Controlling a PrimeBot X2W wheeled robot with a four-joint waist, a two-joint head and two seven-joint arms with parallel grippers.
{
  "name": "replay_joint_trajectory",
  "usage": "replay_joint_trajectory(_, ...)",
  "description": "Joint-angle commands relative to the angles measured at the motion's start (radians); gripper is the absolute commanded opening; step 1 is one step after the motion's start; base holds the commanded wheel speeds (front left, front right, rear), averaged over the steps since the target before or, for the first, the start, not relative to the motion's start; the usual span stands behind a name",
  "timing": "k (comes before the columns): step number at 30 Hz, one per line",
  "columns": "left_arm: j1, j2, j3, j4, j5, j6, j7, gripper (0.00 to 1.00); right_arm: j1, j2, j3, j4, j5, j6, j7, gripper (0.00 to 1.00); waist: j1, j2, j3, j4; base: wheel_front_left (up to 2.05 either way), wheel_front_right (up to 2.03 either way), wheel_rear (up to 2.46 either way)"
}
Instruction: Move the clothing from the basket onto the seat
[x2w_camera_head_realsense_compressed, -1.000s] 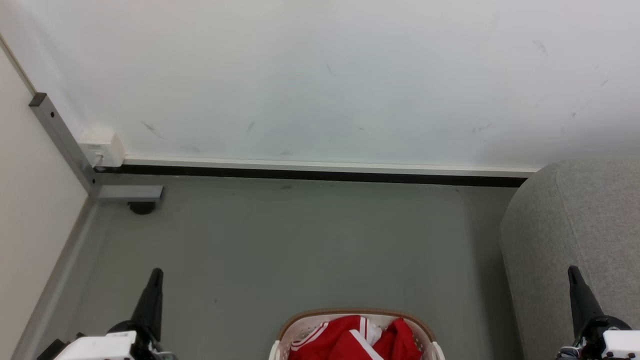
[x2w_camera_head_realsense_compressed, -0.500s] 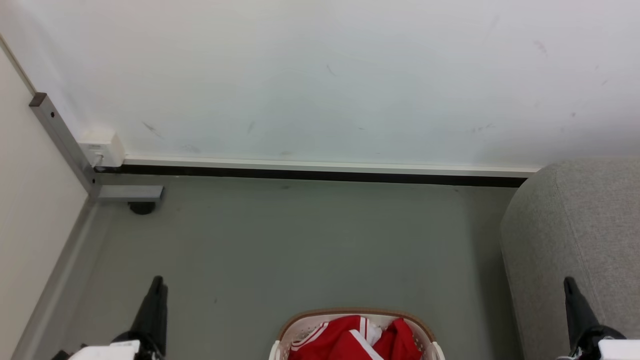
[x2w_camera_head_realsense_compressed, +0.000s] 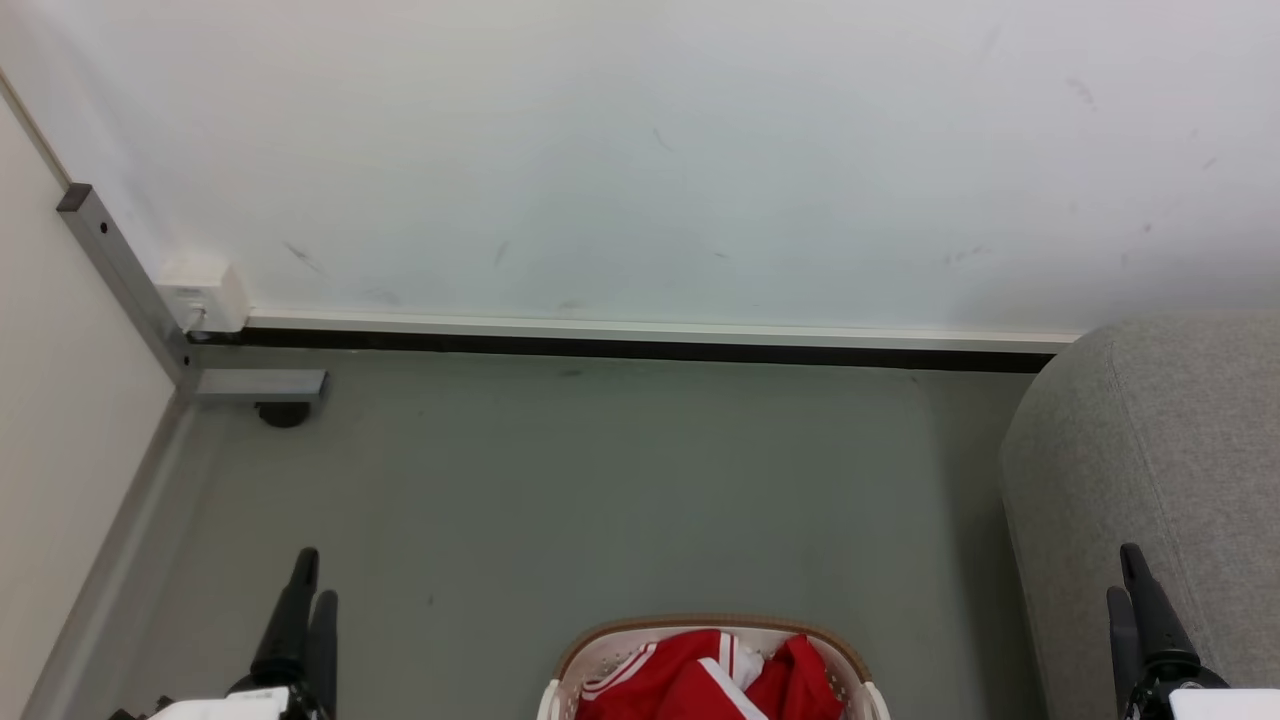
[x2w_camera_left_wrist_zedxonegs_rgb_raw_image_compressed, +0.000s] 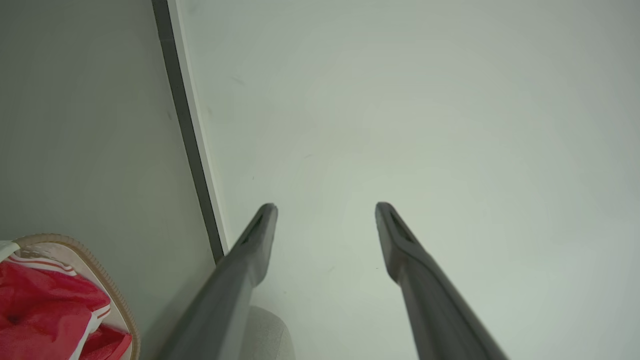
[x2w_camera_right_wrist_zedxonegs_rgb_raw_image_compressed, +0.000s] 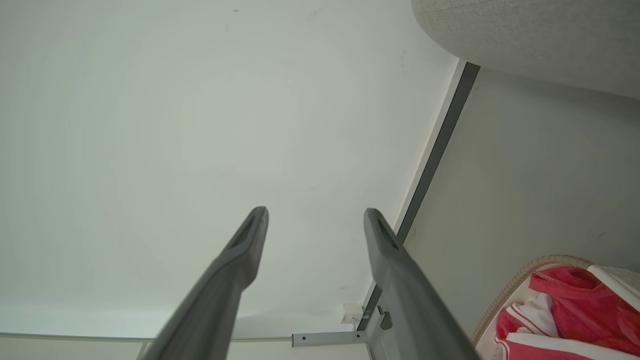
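Clothing (x2w_camera_head_realsense_compressed: 690, 682), red with white stripes, lies heaped in the basket (x2w_camera_head_realsense_compressed: 710, 623) on the floor (x2w_camera_head_realsense_compressed: 600, 480); a shallow pinch might let it slip and drop on the floor short of the seat (x2w_camera_head_realsense_compressed: 1150, 450), which stands to the right; the left pincer (x2w_camera_head_realsense_compressed: 314, 582) hangs well to its left, the right pincer (x2w_camera_head_realsense_compressed: 1122, 572) well to its right by the seat, both empty and spread wide.

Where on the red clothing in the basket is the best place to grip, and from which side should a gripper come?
Grip the bunched fold standing up at the right of the red clothing. Come from above, fingers pointing down: the basket walls surround the pile, leaving only the top open, and a raised fold probably gives the fingers fabric to pinch.
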Motion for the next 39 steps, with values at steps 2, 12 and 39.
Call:
replay_joint_trajectory(2,-0.027,0.011,0.001,-0.030,0.034,-0.004,-0.011,1.00,-0.024,-0.009,0.005,-0.030,-0.016,0.000,-0.014,1.00,0.0000,0.0000,0.000,-0.001,0.00,0.00,0.00)
replay_joint_trajectory(12,-0.023,0.012,-0.004,-0.077,0.230,-0.005,-0.055,1.00,-0.024,-0.011,0.018,-0.068,-0.182,0.000,-0.058,1.00,0.0000,0.0000,0.001,-0.006,0.00,0.00,0.00)
replay_joint_trajectory(39,-0.004,0.017,-0.042,-0.112,0.869,0.008,-0.151,1.00,-0.027,-0.015,0.059,-0.068,-0.828,0.001,-0.154,1.00,0.0000,0.0000,-0.001,-0.019,0.00,0.00,0.00)
